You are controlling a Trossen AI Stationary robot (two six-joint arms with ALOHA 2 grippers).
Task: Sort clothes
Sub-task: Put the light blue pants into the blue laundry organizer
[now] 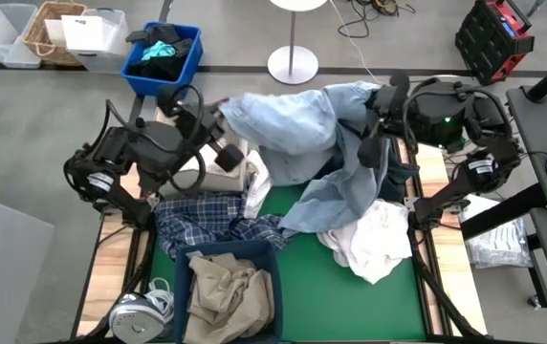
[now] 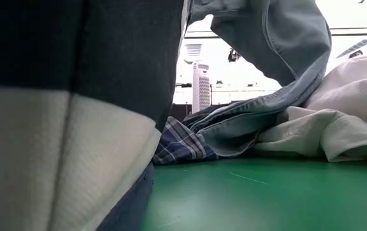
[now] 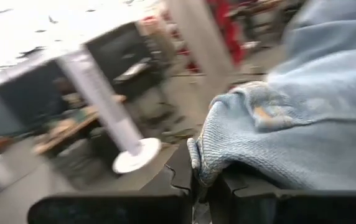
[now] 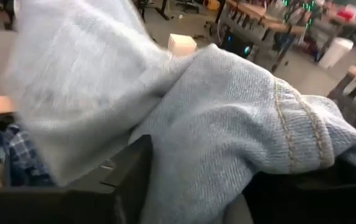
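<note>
The left gripper's fingers pinch woven light blue denim (image 1: 293, 119), draped.

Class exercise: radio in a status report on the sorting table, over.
Left tool shut and right tool open on light blue denim, held up between them. Plaid shirt, white shirt on green mat. Tan trousers in bin. Nothing in the way.

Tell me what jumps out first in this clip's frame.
The light blue denim hangs stretched between both arms over the far side of the green table, the left gripper shut on an end and the right gripper open. Below lie a white shirt and a plaid shirt.
</note>
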